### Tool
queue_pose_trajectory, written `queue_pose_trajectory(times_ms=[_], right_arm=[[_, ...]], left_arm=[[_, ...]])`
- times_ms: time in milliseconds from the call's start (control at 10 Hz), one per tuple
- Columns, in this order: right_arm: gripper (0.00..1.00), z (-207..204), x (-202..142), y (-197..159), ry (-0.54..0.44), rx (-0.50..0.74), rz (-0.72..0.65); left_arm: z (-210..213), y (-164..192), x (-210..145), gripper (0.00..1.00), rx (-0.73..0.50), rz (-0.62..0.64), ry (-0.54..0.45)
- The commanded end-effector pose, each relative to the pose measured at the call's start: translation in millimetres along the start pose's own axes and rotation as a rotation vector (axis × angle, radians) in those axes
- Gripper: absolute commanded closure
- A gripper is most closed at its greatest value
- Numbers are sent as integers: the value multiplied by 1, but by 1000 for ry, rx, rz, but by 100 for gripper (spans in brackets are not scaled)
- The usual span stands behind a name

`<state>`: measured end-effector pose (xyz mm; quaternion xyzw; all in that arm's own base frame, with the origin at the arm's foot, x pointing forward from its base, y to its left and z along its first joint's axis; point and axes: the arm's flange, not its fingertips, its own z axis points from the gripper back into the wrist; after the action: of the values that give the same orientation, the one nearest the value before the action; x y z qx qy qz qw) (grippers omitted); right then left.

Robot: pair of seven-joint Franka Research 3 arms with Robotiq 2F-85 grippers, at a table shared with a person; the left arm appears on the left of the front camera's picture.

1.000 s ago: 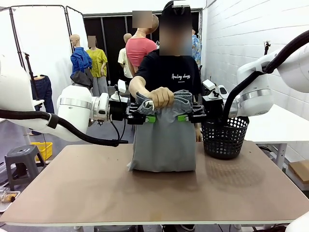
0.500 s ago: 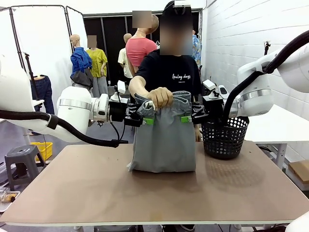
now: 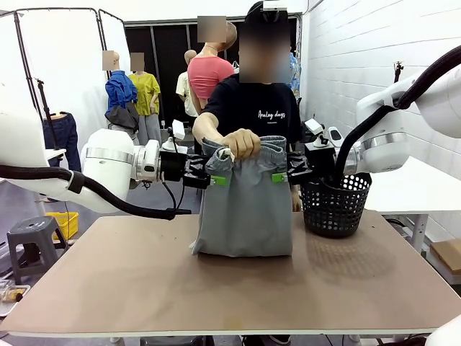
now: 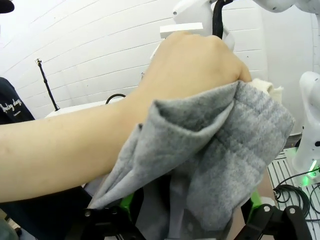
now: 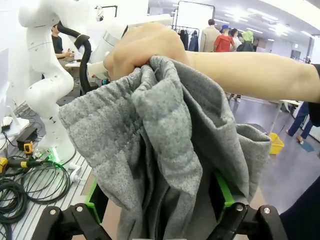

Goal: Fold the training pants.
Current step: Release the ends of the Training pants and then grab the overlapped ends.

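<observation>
Left fingers point(image 3: 220, 180) and right fingers point(image 3: 278, 176) have both let go! Clamped on the pants point(image 3: 245, 213) a second ago, they now stand spread wide and have backed off a touch at either side of the waist. A person's hand point(image 3: 241, 144) alone holds the bunched elastic waistband up. Light grey and soft, the pants hang straight down mid-scene, bottom edge resting on the surface point(image 3: 144, 281), just left of the basket point(image 3: 335, 205).
</observation>
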<state>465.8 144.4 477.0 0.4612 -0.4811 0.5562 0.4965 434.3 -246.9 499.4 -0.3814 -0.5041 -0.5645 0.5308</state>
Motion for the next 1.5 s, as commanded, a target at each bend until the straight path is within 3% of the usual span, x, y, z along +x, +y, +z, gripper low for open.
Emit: queue_pose_trajectory(times_ms=[0, 500, 1000, 1400], right_arm=[[0, 6, -3, 6, 16, -43, 8], [0, 23, -3, 5, 12, -157, 31], [0, 21, -5, 4, -2, -173, 24], [0, 16, -8, 4, -13, -86, -27]], left_arm=[[7, -6, -4, 0, 85, -20, 5], [20, -9, -10, 0, 213, -26, 29], [32, -11, -8, 0, 358, -63, 49], [29, -12, -12, 0, 216, -39, 21]])
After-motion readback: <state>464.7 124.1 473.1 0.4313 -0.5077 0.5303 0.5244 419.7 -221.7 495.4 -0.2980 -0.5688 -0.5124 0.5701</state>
